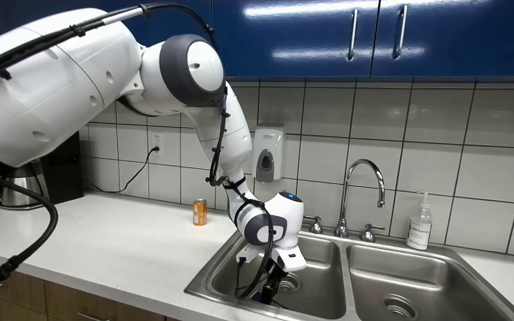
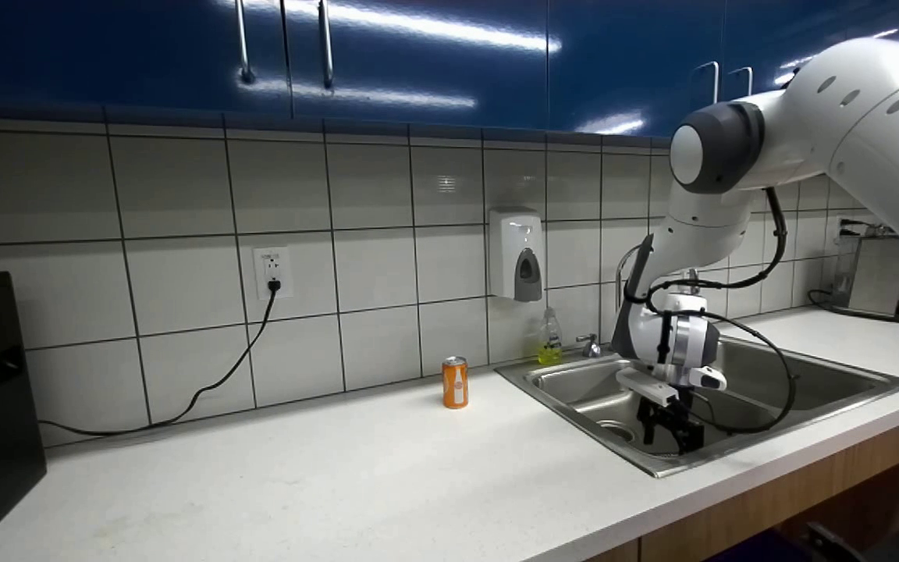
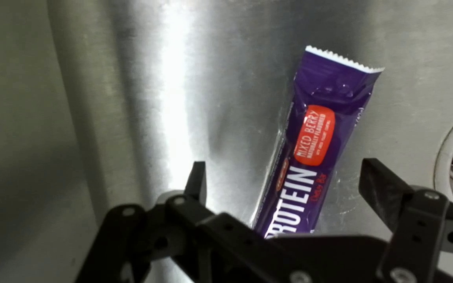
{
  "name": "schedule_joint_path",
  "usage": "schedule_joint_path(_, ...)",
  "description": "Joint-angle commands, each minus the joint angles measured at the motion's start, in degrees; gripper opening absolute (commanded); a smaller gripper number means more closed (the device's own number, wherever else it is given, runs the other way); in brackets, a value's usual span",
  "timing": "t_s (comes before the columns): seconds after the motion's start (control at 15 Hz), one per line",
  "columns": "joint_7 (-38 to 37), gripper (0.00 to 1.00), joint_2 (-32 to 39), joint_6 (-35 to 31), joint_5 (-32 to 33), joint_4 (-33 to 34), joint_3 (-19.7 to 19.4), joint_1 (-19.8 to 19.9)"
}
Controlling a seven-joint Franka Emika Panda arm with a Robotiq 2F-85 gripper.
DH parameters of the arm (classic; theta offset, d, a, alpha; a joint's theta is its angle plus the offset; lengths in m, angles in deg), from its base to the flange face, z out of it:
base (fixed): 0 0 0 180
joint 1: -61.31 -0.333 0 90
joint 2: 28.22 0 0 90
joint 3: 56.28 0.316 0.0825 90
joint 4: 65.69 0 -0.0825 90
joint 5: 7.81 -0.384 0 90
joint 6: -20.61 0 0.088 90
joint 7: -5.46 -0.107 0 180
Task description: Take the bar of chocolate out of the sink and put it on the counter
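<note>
Purple bar [image 3: 316, 143]: long axis slants away from the end effector [image 3: 285, 180], serrated end foremost; in wrist view, it lies between the fingertips [image 3: 380, 188], which stand wide.

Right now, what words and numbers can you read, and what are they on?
"MIXED BERRY": red patch on the bar
"NATURALLY FLAVORED": same patch
"PROTEIN": the bar; P partly hidden
"Chewy Bar": the bar
"(40g)": the bar, unclear
Too small or blurred: other bar print, orange can, pump bottle, bottle with yellow liquid
</note>
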Motion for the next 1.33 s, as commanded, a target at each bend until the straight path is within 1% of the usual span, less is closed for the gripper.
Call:
schedule_joint_path(0.0,-2.13,1.00,0.64,0.86,-0.50,1.13,0.24,0.49)
schedule_joint_path(0.33,-3.56,1.00,1.28,0.63,-0.50,1.86,0.27,0.73)
schedule_joint_path(1.07,-5.90,1.00,4.40,1.10,-0.10,5.64,0.37,1.16)
schedule_joint_path(1.13,-5.81,0.93,4.58,1.27,-0.04,5.90,0.43,1.24)
schedule_joint_path(1.2,-5.84,0.72,4.78,1.25,0.01,6.12,0.40,1.21)
schedule_joint_path(1.27,-5.86,0.68,4.95,1.22,0.04,6.32,0.39,1.17)
